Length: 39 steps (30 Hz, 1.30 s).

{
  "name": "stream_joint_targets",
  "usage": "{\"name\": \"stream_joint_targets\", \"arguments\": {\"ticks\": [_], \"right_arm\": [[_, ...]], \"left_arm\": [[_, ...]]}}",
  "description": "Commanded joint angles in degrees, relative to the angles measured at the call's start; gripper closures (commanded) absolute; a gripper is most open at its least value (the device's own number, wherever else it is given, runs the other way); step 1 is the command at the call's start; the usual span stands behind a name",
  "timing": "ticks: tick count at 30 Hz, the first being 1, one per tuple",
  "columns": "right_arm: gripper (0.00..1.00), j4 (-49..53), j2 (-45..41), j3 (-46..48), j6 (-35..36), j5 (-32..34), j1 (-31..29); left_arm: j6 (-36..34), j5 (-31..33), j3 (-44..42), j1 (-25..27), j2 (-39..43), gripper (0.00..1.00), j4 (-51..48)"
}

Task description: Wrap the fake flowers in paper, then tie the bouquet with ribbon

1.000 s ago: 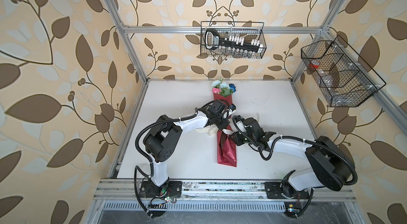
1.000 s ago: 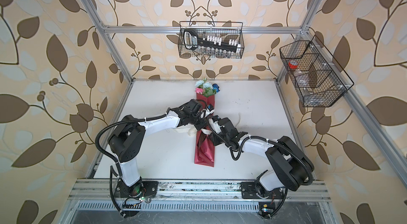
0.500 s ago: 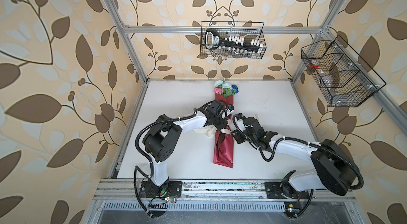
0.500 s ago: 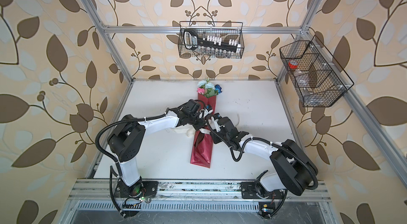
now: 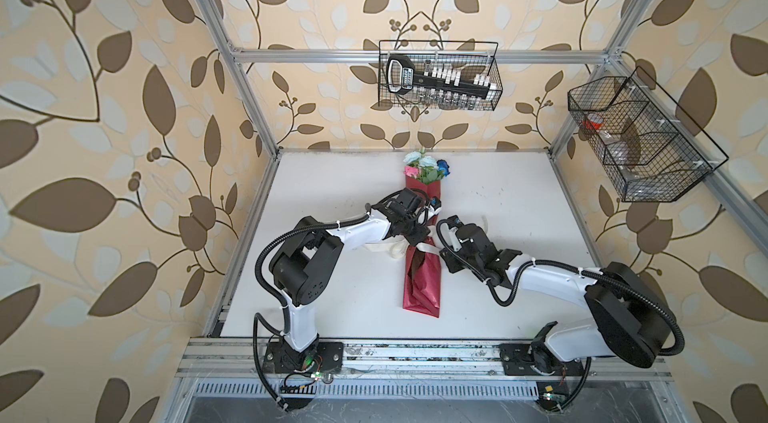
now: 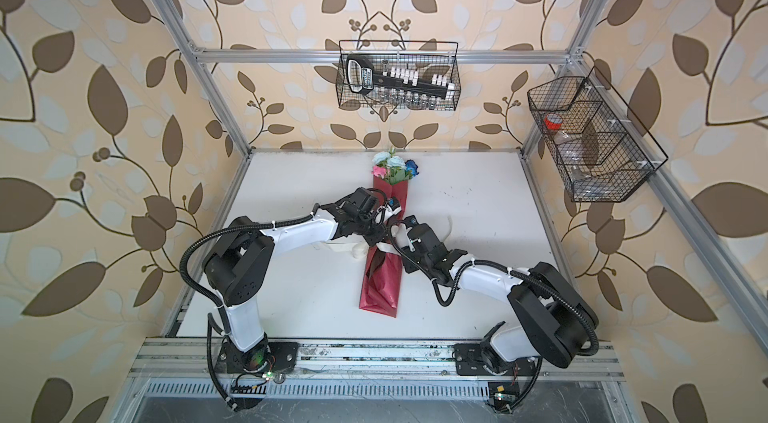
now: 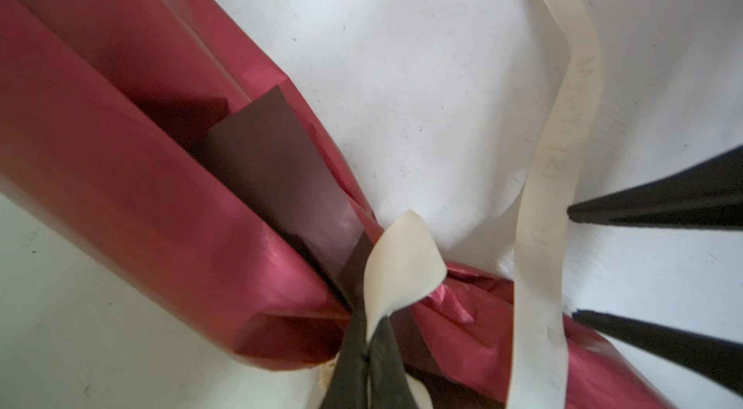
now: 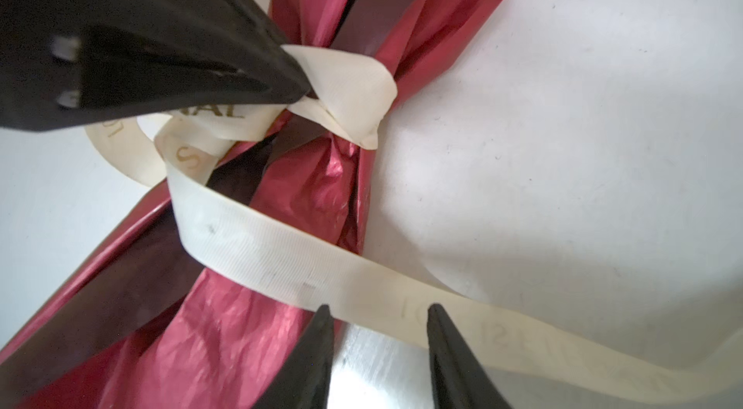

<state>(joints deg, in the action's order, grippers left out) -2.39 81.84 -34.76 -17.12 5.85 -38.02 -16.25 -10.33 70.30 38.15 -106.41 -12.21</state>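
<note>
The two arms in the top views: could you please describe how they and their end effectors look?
The left arm and the right arm match: white link shells, chunky black joint housings, black bases, and black corrugated cables looping alongside. The left end effector and the right end effector each have slim, tapering matte-black fingers.

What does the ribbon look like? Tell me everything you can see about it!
The ribbon is a flat, cream strip of ribbed cloth with faded gold letters printed along it. It goes around the squeezed middle of the shiny red wrapping and crosses over itself there in a twist. The left gripper is shut on one short end at the twist. A long tail lies over the wrapping and curves away across the white table, passing the open tips of the right gripper.
</note>
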Motion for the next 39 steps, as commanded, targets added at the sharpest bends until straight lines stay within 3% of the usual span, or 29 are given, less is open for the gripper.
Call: {"name": "stream_joint_targets", "arguments": {"ticks": [1, 10, 28, 33, 39], "right_arm": [[0.57, 1.16, 0.03, 0.68, -1.51, 1.32, -0.97], [0.5, -0.99, 3.68, -0.32, -2.3, 1.7, -1.53], [0.48, -15.98, 10.09, -1.13, -0.53, 4.78, -1.49], [0.56, -18.09, 12.23, -2.4, 0.6, 6.27, -1.45], [0.75, -18.08, 10.49, -3.59, -1.34, 2.96, -0.78]], "left_arm": [[0.44, -1.08, 0.49, -0.47, 2.23, 1.0, 0.69], [3.36, -2.98, -0.23, -0.62, 3.12, 1.0, 3.64], [7.79, -5.25, -2.71, -0.6, 4.83, 1.0, 6.93], [8.72, -5.23, -2.92, -0.62, 4.81, 1.0, 7.59], [11.17, -3.21, -4.58, -0.59, 5.62, 1.0, 10.85]]}}
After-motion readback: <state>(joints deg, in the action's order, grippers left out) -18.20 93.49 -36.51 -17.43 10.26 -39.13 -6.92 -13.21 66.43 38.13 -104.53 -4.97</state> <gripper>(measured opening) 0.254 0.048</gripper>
